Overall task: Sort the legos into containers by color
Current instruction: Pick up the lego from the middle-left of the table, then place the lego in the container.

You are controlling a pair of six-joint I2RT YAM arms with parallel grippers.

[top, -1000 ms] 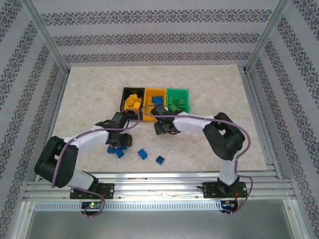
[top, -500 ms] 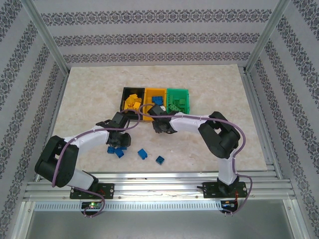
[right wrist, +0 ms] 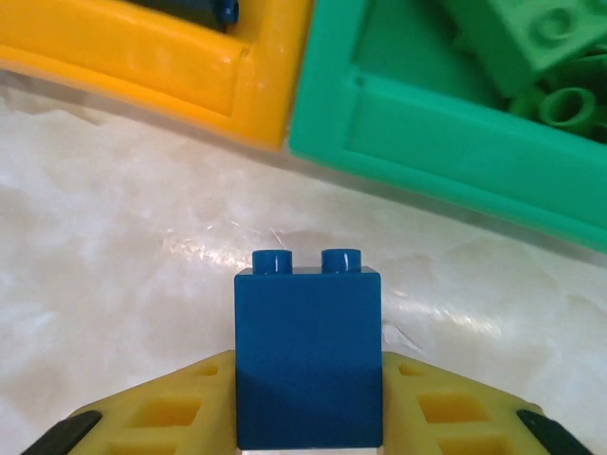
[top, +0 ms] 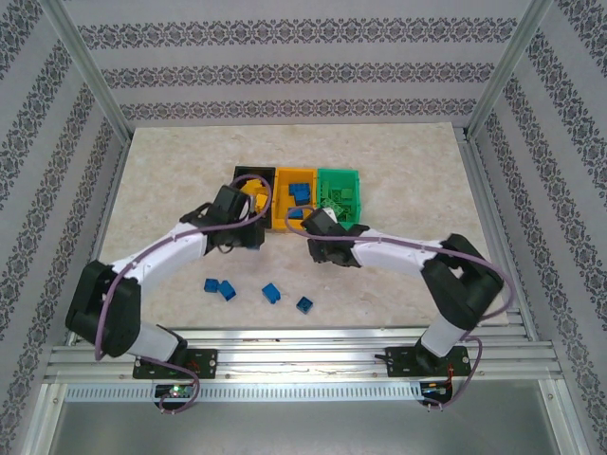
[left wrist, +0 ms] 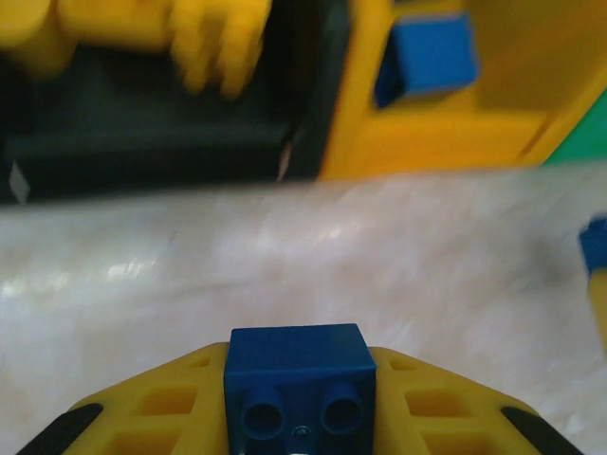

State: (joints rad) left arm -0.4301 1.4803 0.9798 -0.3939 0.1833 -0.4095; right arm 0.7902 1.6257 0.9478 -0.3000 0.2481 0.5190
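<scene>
Three containers stand joined in a row about the middle of the surface (top: 427, 190): one black bin (top: 248, 171) on the left, one orange-yellow bin (top: 279, 204) in the middle and one green bin (top: 340, 172) on the right. The black bin holds yellow legos (top: 254, 192), the orange-yellow bin holds blue legos (top: 300, 191), and the green bin holds green legos (top: 341, 197). The pieces inside each bin lie heaped, so their number cannot be told.

Four loose blue legos (top: 271, 292) lie on the bare surface close to its near edge, left of centre. Two of them sit just beside each other on the left, and the other two lie singly to their right. Two more blue legos are held by the arms, which makes six blue ones outside the bins.

The left fingers (left wrist: 171, 403) are closed nearly all the way, pinching one blue brick (left wrist: 299, 365) between them with its studs facing the wrist camera. It hangs over the surface just on the near side of the black and orange-yellow bins.

The right fingers (right wrist: 446, 412) are likewise closed tight on a blue two-stud brick (right wrist: 308, 351), held upright with the studs pointing away. It is just on the near side of where the orange-yellow and green bins meet.
</scene>
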